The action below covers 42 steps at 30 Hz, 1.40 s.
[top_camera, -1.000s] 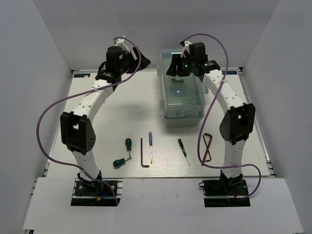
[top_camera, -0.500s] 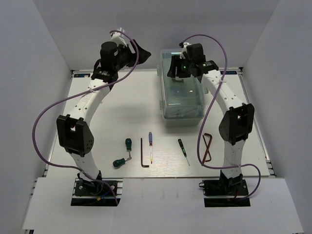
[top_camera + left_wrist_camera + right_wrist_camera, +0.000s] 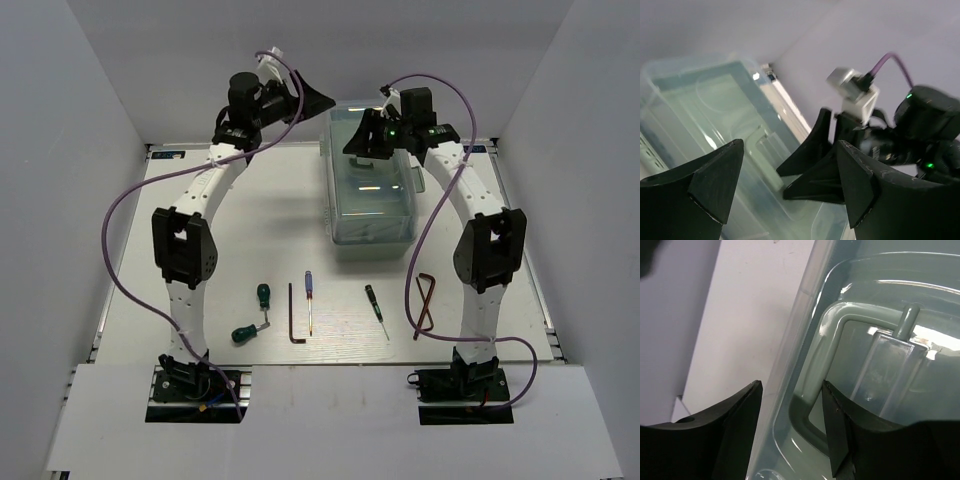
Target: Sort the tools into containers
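Note:
The pale mint-green toolbox (image 3: 370, 195) stands closed at the back of the table. Its lid (image 3: 700, 100) and handle (image 3: 827, 347) show in both wrist views. My right gripper (image 3: 362, 142) is open over the lid, its fingers (image 3: 735, 430) on either side of one end of the handle. My left gripper (image 3: 315, 100) is open and empty, high beside the toolbox's far left corner, facing the right gripper (image 3: 807, 172). Near the front lie two green-handled screwdrivers (image 3: 263, 295) (image 3: 243, 333), a dark hex key (image 3: 294, 318), a blue-handled screwdriver (image 3: 309, 292), a thin dark screwdriver (image 3: 376, 306) and reddish-brown hex keys (image 3: 425, 300).
White walls close in the table at the back and both sides. Purple cables (image 3: 120, 230) loop from both arms. The arm bases (image 3: 195, 385) sit at the near edge, just in front of the row of tools.
My left arm has swung right and upward, bringing its gripper from the back left to beside the toolbox. My right gripper has shifted slightly over the lid. The tools have not moved.

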### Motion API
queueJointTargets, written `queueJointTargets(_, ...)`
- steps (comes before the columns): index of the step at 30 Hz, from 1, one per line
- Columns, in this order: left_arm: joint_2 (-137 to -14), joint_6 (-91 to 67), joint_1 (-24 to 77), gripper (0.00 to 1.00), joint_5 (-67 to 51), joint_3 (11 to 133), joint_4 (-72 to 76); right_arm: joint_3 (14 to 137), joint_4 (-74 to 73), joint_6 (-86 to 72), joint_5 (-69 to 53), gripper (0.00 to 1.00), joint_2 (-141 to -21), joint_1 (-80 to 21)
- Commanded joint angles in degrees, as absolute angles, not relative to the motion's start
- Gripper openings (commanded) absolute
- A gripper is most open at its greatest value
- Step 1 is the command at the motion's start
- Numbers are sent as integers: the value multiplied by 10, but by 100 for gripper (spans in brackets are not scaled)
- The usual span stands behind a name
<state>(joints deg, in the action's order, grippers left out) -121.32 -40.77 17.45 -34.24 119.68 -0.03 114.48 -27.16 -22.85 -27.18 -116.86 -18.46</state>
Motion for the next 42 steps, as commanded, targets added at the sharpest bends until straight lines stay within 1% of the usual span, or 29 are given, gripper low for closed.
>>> queueJointTargets(1, -1218, -434, 179, 85, -391, 1219, -14, 1150, -222, -276, -366, 57, -1166, -184)
queueJointTargets(6, -1237, -463, 190, 85, -417, 1219, -8, 1144, -195, -302, -402, 55, -1163, -179)
queueJointTargets(12, -1259, -487, 208, 85, -433, 1219, 13, 1139, -178, -315, -417, 54, -1161, -166)
queueJointTargets(15, -1273, -501, 220, 85, -433, 1240, 20, 1137, -179, -317, -422, 54, -1160, -164)
queueJointTargets(17, -1289, -506, 225, 85, -433, 1261, -16, 1136, -176, -317, -424, 54, -1161, -163)
queueJointTargets(22, -1288, -487, 236, 85, -389, 1250, -70, 1131, -173, -317, -424, 54, -1159, -161)
queueJointTargets(25, -1279, -481, 236, 85, -362, 1229, -70, 1129, -171, -317, -425, 54, -1157, -161)
queueJointTargets(35, -1279, -475, 236, 85, -334, 1223, -93, 1115, -169, -315, -427, 54, -1152, -160)
queueJointTargets(38, -1252, -462, 236, 85, -316, 1204, -93, 1121, -184, -302, -410, 54, -1151, -160)
queueJointTargets(39, -1243, -462, 236, 85, -309, 1199, -93, 1124, -191, -297, -397, 57, -1150, -163)
queueJointTargets(40, -1232, -444, 229, 85, -284, 1188, -93, 1126, -197, -290, -389, 57, -1152, -163)
queueJointTargets(42, -1195, -427, 223, 85, -253, 1173, -102, 1136, -211, -273, -373, 61, -1158, -163)
